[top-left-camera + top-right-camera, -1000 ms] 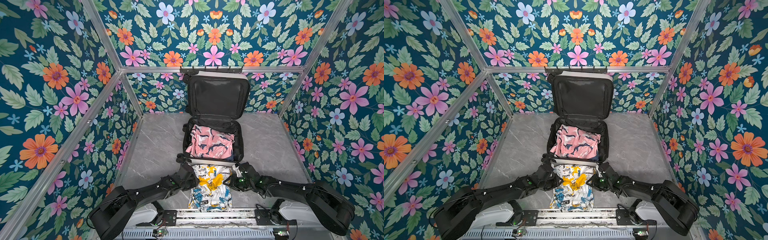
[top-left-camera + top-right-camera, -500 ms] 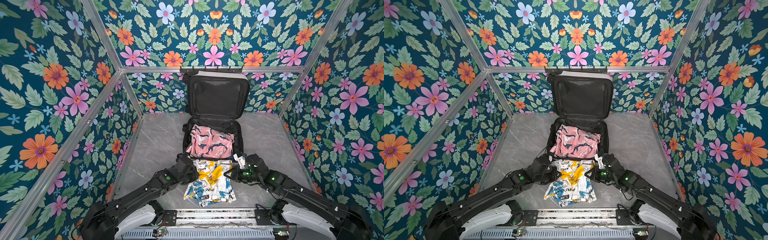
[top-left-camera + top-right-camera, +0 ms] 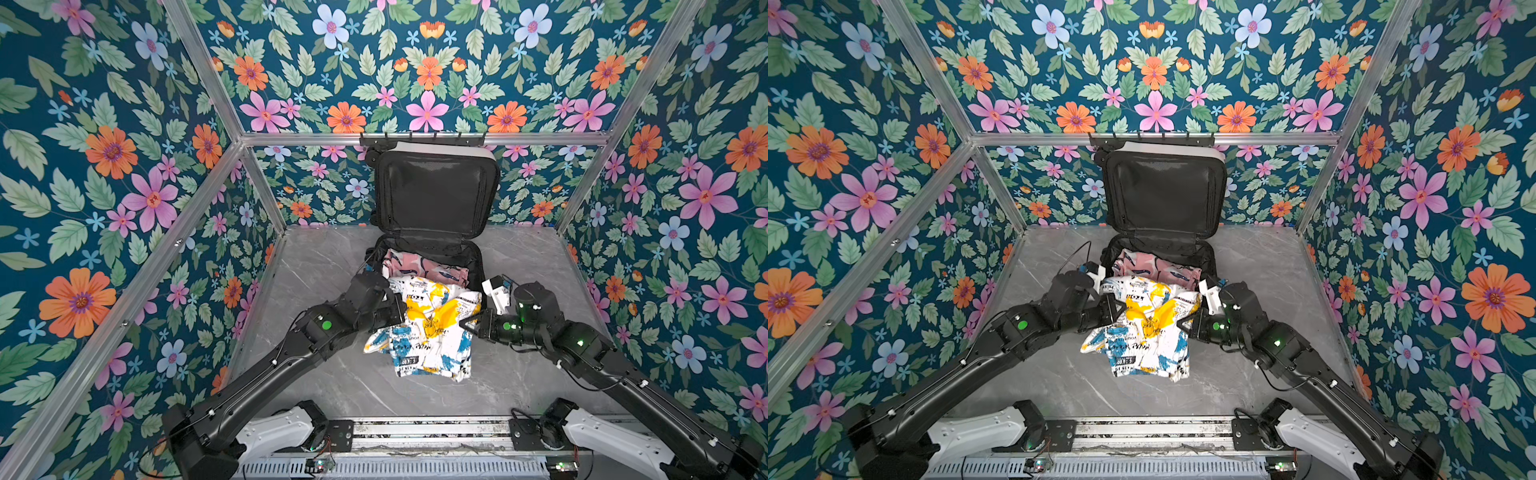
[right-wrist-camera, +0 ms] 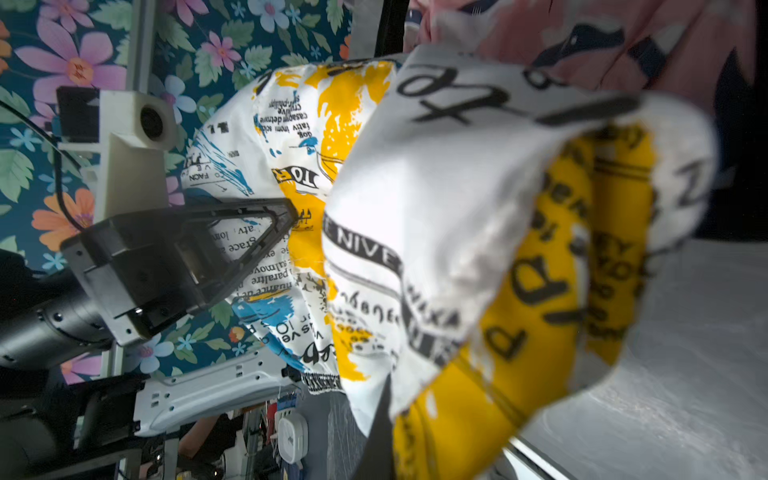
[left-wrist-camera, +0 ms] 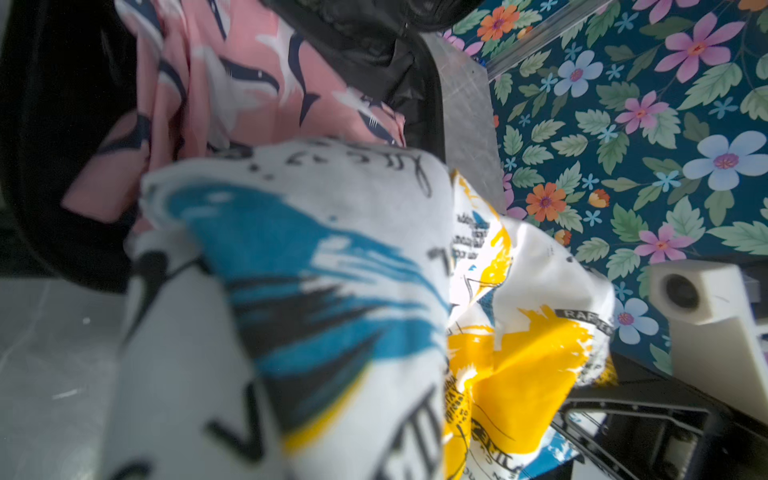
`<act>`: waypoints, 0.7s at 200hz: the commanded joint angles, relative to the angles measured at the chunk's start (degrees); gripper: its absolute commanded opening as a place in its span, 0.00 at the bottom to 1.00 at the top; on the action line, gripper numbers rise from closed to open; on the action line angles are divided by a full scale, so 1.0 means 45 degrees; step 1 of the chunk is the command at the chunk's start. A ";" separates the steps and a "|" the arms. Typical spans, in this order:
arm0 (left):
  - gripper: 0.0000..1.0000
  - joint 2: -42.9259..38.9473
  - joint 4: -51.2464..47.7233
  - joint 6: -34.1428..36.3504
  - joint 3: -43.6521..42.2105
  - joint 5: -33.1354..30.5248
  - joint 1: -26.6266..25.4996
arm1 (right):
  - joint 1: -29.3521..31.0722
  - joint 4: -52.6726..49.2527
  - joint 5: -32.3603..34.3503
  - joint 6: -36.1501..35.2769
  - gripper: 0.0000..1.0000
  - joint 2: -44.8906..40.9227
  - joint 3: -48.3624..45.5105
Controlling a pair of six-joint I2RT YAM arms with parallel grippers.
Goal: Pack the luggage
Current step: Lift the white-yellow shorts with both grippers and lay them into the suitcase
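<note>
Two claws, top views: left gripper [image 3: 402,309] is pinching the printed cloth [image 3: 432,328] at its 9 o'clock edge, right gripper [image 3: 465,325] is pinching at 3 o'clock, both jaws pressed together on fabric.
Luggage, top views: luggage [image 3: 434,195] is lying open at 12 o'clock on the grey table [image 3: 324,266], lid standing upright, printed cloth draping across its 6 o'clock rim.
Pink cloth: pink cloth [image 3: 428,268] is sitting inside the luggage base.
Left wrist: printed cloth is filling the frame, blurred; own jaws hidden.
Right wrist: left gripper [image 4: 290,214] is biting the printed cloth, tips pressed together.
</note>
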 commanded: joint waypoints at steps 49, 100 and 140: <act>0.00 0.3549 0.1696 0.1262 0.2473 0.2212 0.2560 | -0.2678 0.0029 -0.1682 -0.0573 0.00 0.3290 0.3307; 0.00 0.6654 0.2782 0.1669 0.3922 0.3629 0.3527 | -0.3955 0.0822 -0.2416 -0.0419 0.00 0.5725 0.4265; 0.00 0.8250 0.3707 0.1825 0.4123 0.4185 0.4291 | -0.4130 0.1459 -0.2299 -0.0745 0.00 0.7820 0.4817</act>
